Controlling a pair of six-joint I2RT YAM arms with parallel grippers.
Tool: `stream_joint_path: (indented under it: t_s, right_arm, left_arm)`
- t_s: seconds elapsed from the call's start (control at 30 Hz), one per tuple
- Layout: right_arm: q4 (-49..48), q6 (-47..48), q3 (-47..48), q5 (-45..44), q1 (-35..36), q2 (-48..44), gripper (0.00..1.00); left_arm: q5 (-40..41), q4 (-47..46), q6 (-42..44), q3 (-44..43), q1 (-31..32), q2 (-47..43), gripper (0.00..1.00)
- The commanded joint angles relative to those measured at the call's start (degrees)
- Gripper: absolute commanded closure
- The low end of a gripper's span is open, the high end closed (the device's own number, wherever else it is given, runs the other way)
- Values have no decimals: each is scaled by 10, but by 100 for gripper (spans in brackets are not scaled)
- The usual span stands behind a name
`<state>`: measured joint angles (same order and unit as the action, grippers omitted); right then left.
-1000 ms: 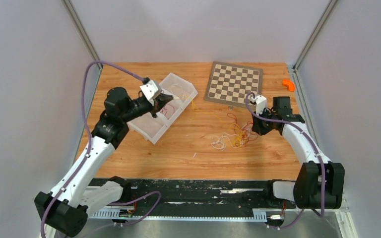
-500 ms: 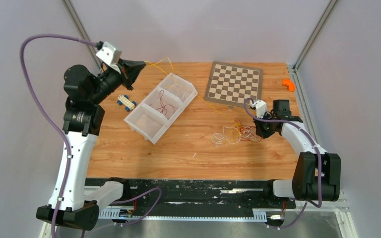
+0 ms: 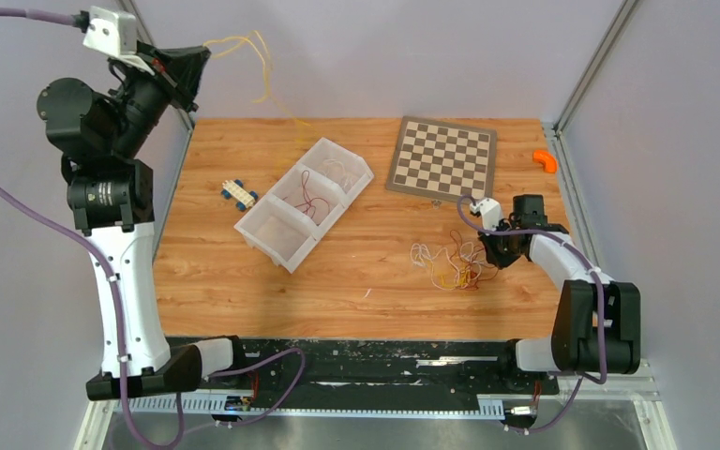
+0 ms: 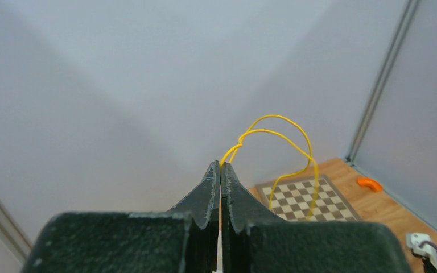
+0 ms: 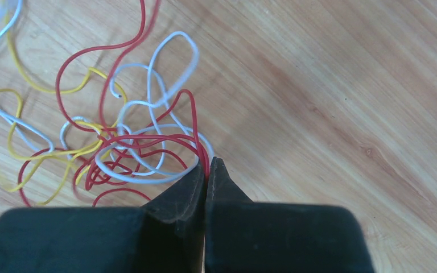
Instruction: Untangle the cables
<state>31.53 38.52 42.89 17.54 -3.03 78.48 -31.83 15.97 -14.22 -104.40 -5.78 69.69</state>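
Note:
A tangle of thin red, yellow and white cables (image 3: 450,262) lies on the wooden table right of centre; it also shows in the right wrist view (image 5: 119,142). My right gripper (image 3: 490,255) (image 5: 206,166) is shut on a red cable at the tangle's right edge, low on the table. My left gripper (image 3: 202,54) (image 4: 221,166) is raised high at the far left and shut on a yellow cable (image 3: 258,66) (image 4: 284,142), which loops in the air and hangs free of the tangle.
A white three-compartment tray (image 3: 272,239) holds red and pale cables left of centre. A small blue-and-white toy car (image 3: 238,193) lies left of it. A checkerboard (image 3: 441,157) sits at the back, an orange piece (image 3: 546,160) at the far right.
My left arm has swung from the tray up and back-left, lifting the yellow cable clear of the table. My right gripper has dragged the tangle slightly nearer and right.

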Motion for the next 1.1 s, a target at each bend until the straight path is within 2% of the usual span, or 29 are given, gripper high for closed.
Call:
stream_joint_path:
  t_s: [0.0,0.13,0.23,0.3,0.43,0.63,0.83,1.07]
  right_arm:
    - [-21,24,-4,-13,-7,9,100]
    - [-18,23,0,5,-14,11,100]
    - [-13,14,10,22,-14,9,100]
    - [-8,7,18,31,-14,9,100]
    - [4,-1,28,44,-14,2,100]
    - [12,-6,22,50,-14,-12,100]
    - [18,-4,16,51,-14,-24,100]
    - [21,-2,18,55,-14,-24,100]
  left_arm:
    - [31,16,-14,-80,-27,22,100]
    - [11,48,2,-129,-38,40,100]
    - [11,57,18,-110,-38,25,100]
    - [39,79,40,-94,-38,13,100]
    - [91,113,76,-24,-43,-37,100]
    - [94,117,90,74,-45,-104,100]
    - [86,132,95,144,-45,-138,100]
    - [143,138,132,213,-45,-150,100]
